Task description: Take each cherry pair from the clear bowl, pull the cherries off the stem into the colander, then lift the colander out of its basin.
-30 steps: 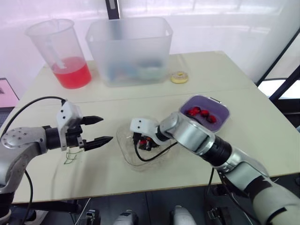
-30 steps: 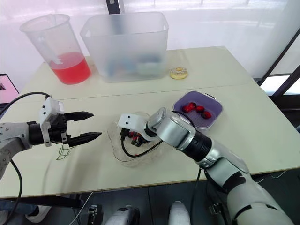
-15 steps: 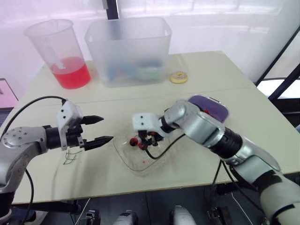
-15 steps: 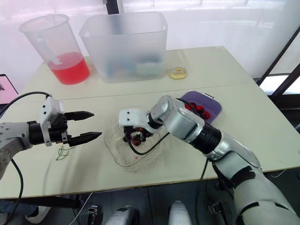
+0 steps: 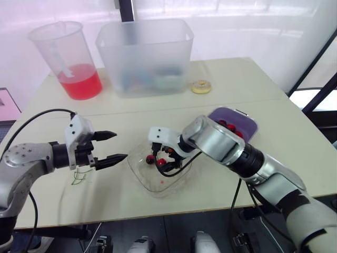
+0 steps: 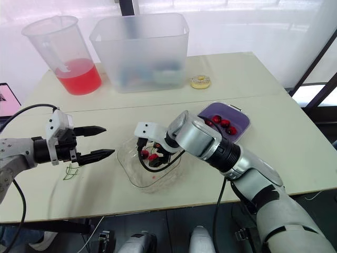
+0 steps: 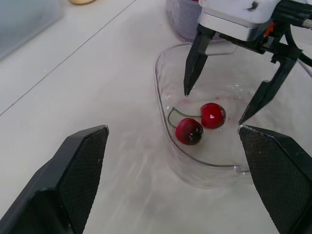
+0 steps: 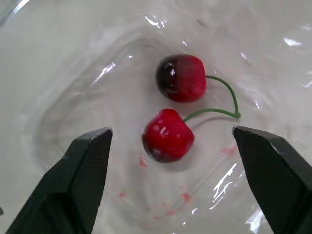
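Observation:
The clear bowl [image 5: 158, 176] sits on the table's near middle. One cherry pair [image 8: 168, 134] on a green stem lies on its bottom. My right gripper [image 5: 160, 155] reaches down into the bowl, open, its fingertips on either side of the pair without touching it. From the left wrist view, the same pair [image 7: 190, 130] lies below those two black fingers. My left gripper [image 5: 110, 146] hovers open and empty to the left of the bowl. The purple colander [image 5: 248, 124], holding several red cherries [image 5: 231, 128], stands to the right, partly hidden behind my right arm.
A pitcher of red liquid [image 5: 73, 60] and a large translucent tub [image 5: 145, 55] stand along the far edge. A small yellow ring [image 5: 201, 87] lies beside the tub. Bare green stems [image 5: 79, 176] lie on the table under my left gripper.
My right gripper lifted the cherry pair and tilted the bowl, then came back down and opened. The pair now lies loose in the bowl, which has shifted slightly. My left arm held still.

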Action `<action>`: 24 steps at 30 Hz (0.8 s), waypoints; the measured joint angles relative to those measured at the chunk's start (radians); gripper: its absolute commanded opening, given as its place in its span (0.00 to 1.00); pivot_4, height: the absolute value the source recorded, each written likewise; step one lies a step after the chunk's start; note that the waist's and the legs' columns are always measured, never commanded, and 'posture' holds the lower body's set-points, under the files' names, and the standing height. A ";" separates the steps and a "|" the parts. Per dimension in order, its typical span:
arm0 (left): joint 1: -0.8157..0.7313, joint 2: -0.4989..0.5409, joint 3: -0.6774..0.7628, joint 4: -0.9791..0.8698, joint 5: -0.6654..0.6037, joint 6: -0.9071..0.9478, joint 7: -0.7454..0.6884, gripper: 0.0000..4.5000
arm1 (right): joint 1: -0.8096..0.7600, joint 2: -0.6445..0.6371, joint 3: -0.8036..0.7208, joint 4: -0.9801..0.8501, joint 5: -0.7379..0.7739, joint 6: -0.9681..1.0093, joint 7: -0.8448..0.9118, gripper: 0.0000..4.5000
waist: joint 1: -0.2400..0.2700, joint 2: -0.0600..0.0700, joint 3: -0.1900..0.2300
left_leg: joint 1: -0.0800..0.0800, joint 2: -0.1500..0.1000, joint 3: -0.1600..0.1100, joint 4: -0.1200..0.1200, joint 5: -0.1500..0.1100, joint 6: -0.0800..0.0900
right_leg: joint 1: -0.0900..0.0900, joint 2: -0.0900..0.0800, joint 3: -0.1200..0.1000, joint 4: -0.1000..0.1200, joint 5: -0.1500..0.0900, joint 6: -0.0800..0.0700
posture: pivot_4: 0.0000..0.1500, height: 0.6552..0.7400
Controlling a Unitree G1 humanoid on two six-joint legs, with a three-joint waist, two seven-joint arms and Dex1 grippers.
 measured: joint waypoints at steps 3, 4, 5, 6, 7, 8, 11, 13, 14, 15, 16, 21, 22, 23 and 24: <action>0.000 0.000 -0.001 0.000 0.005 -0.001 -0.005 1.00 | 0.012 0.014 0.002 0.000 0.012 0.014 -0.020 0.87 | -0.001 0.000 0.000 | 0.000 0.000 0.000 0.000 0.000 0.000 | 0.000 0.000 0.000 0.000 0.000 0.000 | 1.00 1.00; 0.000 0.000 -0.002 0.000 0.005 -0.002 -0.007 1.00 | 0.015 0.017 0.006 0.000 0.016 0.018 -0.025 0.87 | -0.001 0.000 0.000 | 0.000 0.000 0.000 0.000 0.000 0.000 | 0.000 0.000 0.000 0.000 0.000 0.000 | 1.00 1.00; 0.000 0.000 -0.003 0.000 0.005 -0.002 -0.009 1.00 | 0.019 0.018 0.010 0.001 0.018 0.021 -0.031 0.87 | -0.001 0.000 0.000 | 0.000 0.000 0.000 0.000 0.000 0.000 | 0.000 0.000 0.000 0.000 0.000 0.000 | 1.00 1.00; 0.000 0.000 -0.005 0.000 0.005 -0.002 -0.010 1.00 | 0.022 0.019 0.015 0.002 0.018 0.023 -0.038 0.87 | 0.000 0.000 0.000 | 0.000 0.000 0.000 0.000 0.000 0.000 | 0.000 0.000 0.000 0.000 0.000 0.000 | 1.00 1.00; 0.000 0.000 -0.006 0.000 0.005 -0.002 -0.011 1.00 | 0.026 0.019 0.019 0.003 0.019 0.025 -0.045 0.87 | 0.000 0.000 0.000 | 0.000 0.000 0.000 0.000 0.000 0.000 | 0.000 0.000 0.000 0.000 0.000 0.000 | 1.00 1.00; 0.000 0.000 -0.006 0.000 0.005 -0.002 -0.012 1.00 | 0.031 0.021 0.024 0.005 0.019 0.025 -0.051 0.87 | 0.000 0.000 0.000 | 0.000 0.000 0.000 0.000 0.000 0.000 | 0.000 0.000 0.000 0.000 0.000 0.000 | 1.00 1.00; 0.000 0.000 -0.006 0.000 0.005 -0.002 -0.014 1.00 | 0.034 0.027 0.026 0.014 0.026 0.026 -0.065 0.87 | -0.001 0.000 0.000 | 0.000 0.000 0.000 0.000 0.000 0.000 | 0.000 0.000 0.000 0.000 0.000 0.000 | 1.00 1.00; 0.000 0.000 -0.006 0.000 0.005 -0.002 -0.015 1.00 | 0.034 0.032 0.026 0.021 0.028 0.026 -0.072 0.75 | -0.001 0.000 0.000 | 0.000 0.000 0.000 0.000 0.000 0.000 | 0.000 0.000 0.000 0.000 0.000 0.000 | 1.00 1.00; 0.000 0.000 -0.006 0.000 0.005 -0.002 -0.015 1.00 | 0.034 0.034 0.026 0.021 0.029 0.025 -0.077 0.69 | 0.000 0.000 0.000 | 0.000 0.000 0.000 0.000 0.000 0.000 | 0.000 0.000 0.000 0.000 0.000 0.000 | 1.00 1.00; 0.000 0.000 -0.006 0.000 0.005 -0.002 -0.015 1.00 | 0.034 0.036 0.026 0.021 0.029 0.025 -0.081 0.60 | 0.000 0.000 0.000 | 0.000 0.000 0.000 0.000 0.000 0.000 | 0.000 0.000 0.000 0.000 0.000 0.000 | 1.00 1.00; 0.000 0.000 -0.006 0.000 0.005 -0.002 -0.015 1.00 | 0.034 0.036 0.027 0.021 0.029 0.024 -0.084 0.60 | 0.000 0.000 0.000 | 0.000 0.000 0.000 0.000 0.000 0.000 | 0.000 0.000 0.000 0.000 0.000 0.000 | 1.00 1.00; 0.000 0.000 -0.006 0.000 0.004 -0.002 -0.015 1.00 | 0.034 0.036 0.027 0.021 0.039 0.022 -0.089 0.60 | -0.001 0.000 0.000 | 0.000 0.000 0.000 0.000 0.000 0.000 | 0.000 0.000 0.000 0.000 0.000 0.000 | 1.00 1.00; 0.000 0.000 -0.006 0.000 0.004 -0.002 -0.015 1.00 | 0.034 0.036 0.027 0.021 0.040 0.022 -0.089 0.60 | -0.001 0.000 0.000 | 0.000 0.000 0.000 0.000 0.000 0.000 | 0.000 0.000 0.000 0.000 0.000 0.000 | 1.00 1.00; 0.000 0.000 -0.006 0.000 0.004 -0.002 -0.015 1.00 | 0.034 0.035 0.027 0.021 0.043 0.023 -0.090 0.60 | -0.001 0.000 0.000 | 0.000 0.000 0.000 0.000 0.000 0.000 | 0.000 0.000 0.000 0.000 0.000 0.000 | 1.00 1.00; 0.000 0.000 -0.006 0.000 0.004 -0.002 -0.015 1.00 | 0.034 0.035 0.027 0.021 0.046 0.023 -0.091 0.60 | -0.001 0.000 0.000 | 0.000 0.000 0.000 0.000 0.000 0.000 | 0.000 0.000 0.000 0.000 0.000 0.000 | 1.00 1.00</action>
